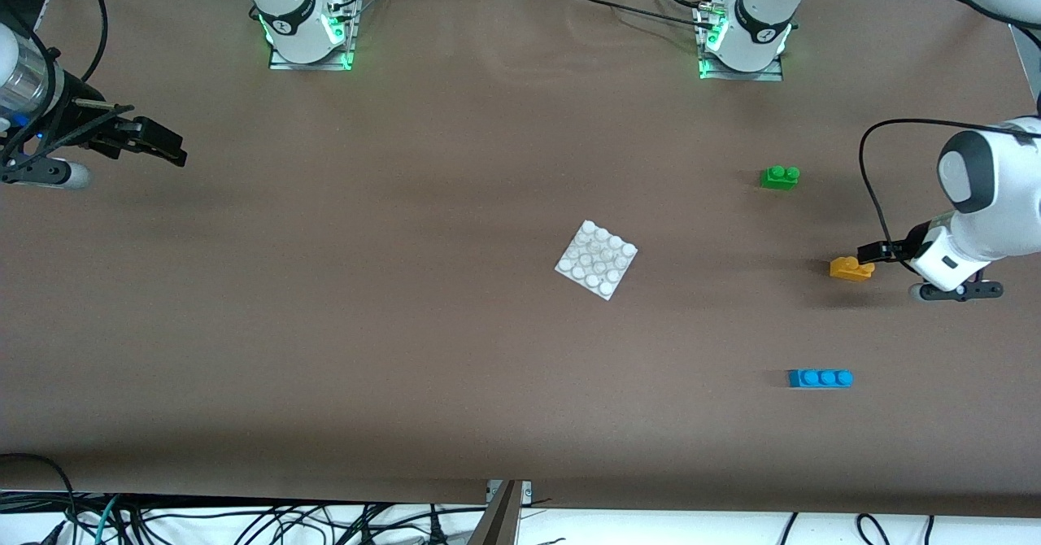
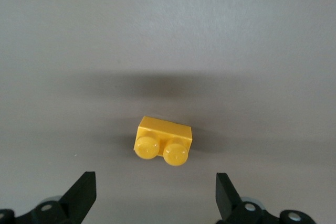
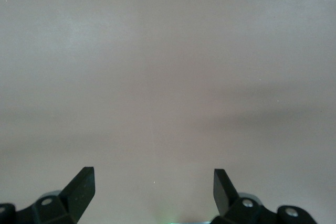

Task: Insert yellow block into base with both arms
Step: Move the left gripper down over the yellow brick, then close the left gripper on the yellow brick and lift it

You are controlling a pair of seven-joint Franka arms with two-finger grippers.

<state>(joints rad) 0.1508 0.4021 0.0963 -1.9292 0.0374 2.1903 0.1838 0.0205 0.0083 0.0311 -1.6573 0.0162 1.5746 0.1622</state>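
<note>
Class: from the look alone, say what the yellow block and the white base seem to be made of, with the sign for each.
Yellow block: probably smooth, glossy moulded plastic; its round studs catch highlights. White base: likely plastic too, with moulded studs in even rows; its finish is hard to judge from here.

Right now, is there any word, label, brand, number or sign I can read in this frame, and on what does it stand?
None can be read.
Yellow block, base, green brick, blue brick: no print shows.
Arm bases: a small dark mark on each collar, too small to read.
</note>
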